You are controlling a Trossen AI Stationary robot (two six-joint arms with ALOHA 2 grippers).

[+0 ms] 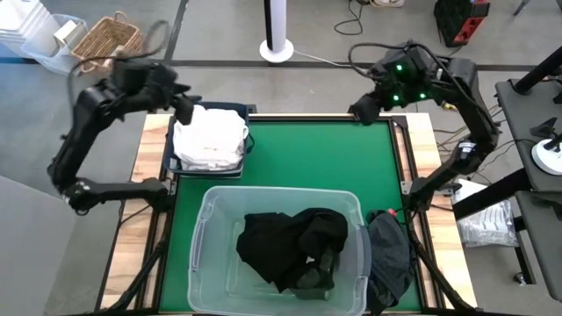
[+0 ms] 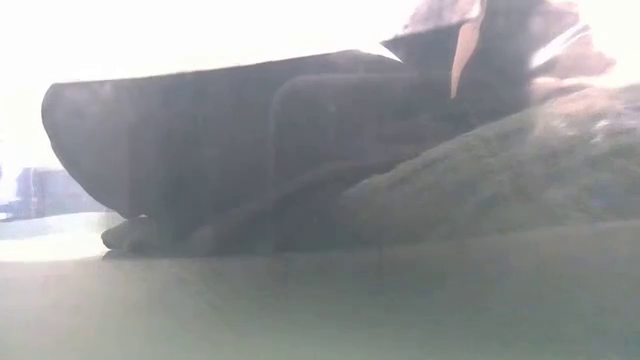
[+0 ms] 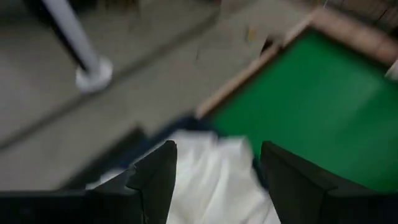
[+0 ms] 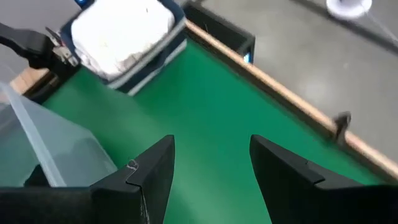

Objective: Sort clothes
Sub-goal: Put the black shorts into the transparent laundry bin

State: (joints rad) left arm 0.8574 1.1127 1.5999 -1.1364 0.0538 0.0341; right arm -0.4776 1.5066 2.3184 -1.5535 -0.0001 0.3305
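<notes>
Two sets of fingers, both spread and empty. Left gripper [image 3: 214, 180] poised above the whites [image 1: 209, 139], piled high in the navy bin [image 1: 169, 151] at the far left of the tabletop [image 1: 307, 158]; right gripper [image 4: 208, 171] up over the far right corner, with only bare green below. Farther out, darks [image 1: 294, 246] heaped in the clear tub [image 1: 204, 230] at the near edge, plus one dark grey garment [image 1: 391, 254] draped outside the tub's right wall, hanging toward the tabletop's right edge. Low view filled by dark cloth pressed against the tub wall; nothing more to tell from it.

Handling, as a judgement: all soft, light and limp, likely to sag, trail and snag on rims when lifted. Best pinched at a raised fold or bunched ridge, not at a flat spread. Grey garment probably the piece left to sort: a grip on its upper hump near the tub's corner looks easiest, lifted clear of the rim before crossing.

Room: wide open green right of the bin and across the far right half. Tight spots: the gap between tub's right wall and the table rail, and the overfull bin, where the top layer could slide off.
</notes>
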